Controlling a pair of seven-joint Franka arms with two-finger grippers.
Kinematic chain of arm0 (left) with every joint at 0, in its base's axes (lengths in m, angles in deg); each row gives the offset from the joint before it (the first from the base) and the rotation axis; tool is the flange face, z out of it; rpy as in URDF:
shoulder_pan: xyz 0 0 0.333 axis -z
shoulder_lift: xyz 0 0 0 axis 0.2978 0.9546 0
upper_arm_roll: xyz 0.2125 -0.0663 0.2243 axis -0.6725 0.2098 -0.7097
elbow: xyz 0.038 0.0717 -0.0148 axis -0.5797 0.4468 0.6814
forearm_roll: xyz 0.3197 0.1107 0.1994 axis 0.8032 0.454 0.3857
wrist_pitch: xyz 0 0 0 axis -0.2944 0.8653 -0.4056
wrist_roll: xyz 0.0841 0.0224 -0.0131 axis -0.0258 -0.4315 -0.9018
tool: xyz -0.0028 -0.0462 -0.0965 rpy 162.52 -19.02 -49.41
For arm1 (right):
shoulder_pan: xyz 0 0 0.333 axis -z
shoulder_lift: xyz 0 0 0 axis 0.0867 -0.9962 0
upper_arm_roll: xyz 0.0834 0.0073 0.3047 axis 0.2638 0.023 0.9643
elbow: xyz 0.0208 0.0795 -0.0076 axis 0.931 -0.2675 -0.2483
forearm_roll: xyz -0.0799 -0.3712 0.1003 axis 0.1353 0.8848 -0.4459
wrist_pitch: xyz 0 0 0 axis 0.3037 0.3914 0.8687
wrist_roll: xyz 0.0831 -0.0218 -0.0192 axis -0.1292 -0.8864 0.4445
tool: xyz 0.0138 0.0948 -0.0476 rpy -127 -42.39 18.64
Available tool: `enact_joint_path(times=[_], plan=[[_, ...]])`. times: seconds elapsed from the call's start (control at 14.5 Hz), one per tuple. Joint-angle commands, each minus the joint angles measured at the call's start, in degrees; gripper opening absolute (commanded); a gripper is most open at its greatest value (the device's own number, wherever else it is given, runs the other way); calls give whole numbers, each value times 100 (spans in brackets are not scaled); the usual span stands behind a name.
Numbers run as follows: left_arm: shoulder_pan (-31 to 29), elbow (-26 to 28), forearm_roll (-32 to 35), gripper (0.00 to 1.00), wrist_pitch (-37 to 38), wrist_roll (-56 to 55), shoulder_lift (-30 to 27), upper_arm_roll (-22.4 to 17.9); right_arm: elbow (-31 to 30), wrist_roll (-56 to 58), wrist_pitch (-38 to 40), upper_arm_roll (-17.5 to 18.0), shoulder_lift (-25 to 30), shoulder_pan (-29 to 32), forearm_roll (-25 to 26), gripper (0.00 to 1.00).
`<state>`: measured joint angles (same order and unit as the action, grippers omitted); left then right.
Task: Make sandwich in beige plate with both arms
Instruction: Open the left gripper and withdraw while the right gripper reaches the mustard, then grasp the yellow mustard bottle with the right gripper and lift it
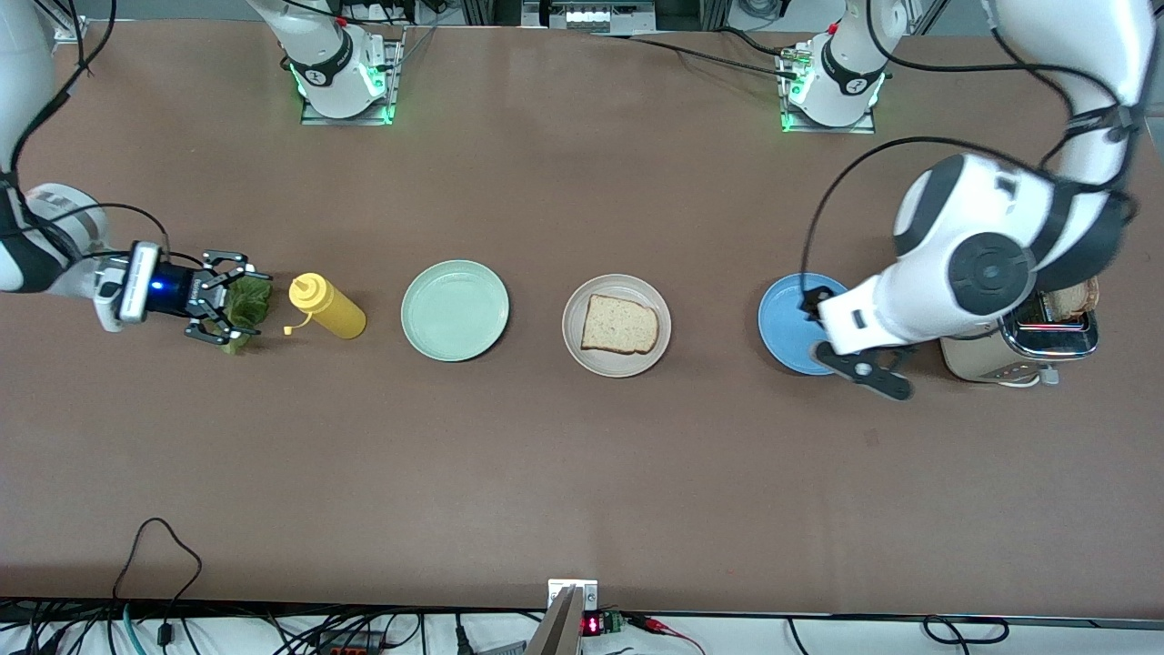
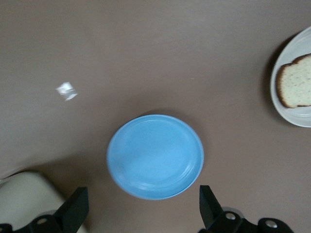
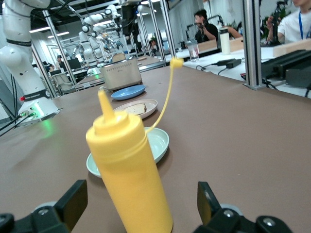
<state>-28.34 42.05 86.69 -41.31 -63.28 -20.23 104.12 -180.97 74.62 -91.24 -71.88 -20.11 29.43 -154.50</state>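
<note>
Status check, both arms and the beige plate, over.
Left gripper open over blue plate. Right gripper open above lettuce, facing yellow bottle. Beige plate holds one bread slice. Nothing blocking.

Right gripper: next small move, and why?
Probably move the right gripper forward to the yellow bottle. Its fingers are open above the leaf, pointing at the yellow bottle, and the beige plate holds only one bread slice, so the bottle comes next.
</note>
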Motion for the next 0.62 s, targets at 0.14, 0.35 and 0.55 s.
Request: enact_joint_path(times=[0.14,0.35,0.55], plan=[[-137,-1508,211,100,1687,2,5,-114,78,1078,210,159,-487,-28,-391,100],[-191,-1413,-68,100,1671,-42,-476,-559,78,1404,316,159,-654,-230,-637,100],[632,-546,-1105,100,1409,-104,-1363,-2121,70,1686,325,159,-777,-449,-874,100]])
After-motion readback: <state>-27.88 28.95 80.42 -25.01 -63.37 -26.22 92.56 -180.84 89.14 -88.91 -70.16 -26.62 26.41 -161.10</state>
